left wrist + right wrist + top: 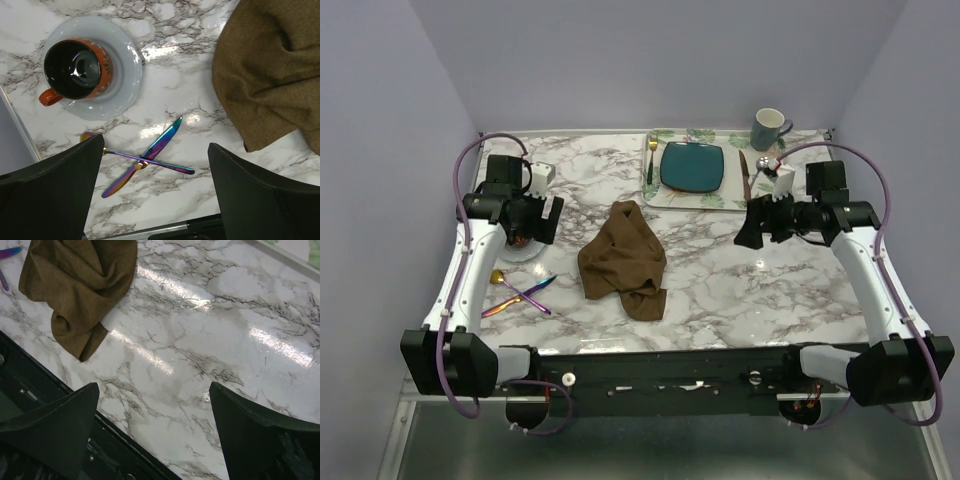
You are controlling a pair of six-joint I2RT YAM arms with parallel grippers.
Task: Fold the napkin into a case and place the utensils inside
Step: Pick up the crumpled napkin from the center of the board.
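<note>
Bright, even light comes from above. It makes white shiny streaks on the marble surface [165, 287] in both wrist views, and the shadows are soft and faint. The top view is a little fuzzy.

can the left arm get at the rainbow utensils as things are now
Probably yes. The left pincer hangs open, and the utensils lie crossed on the bare table close by, uncovered, apart from the napkin and the cup.
</note>
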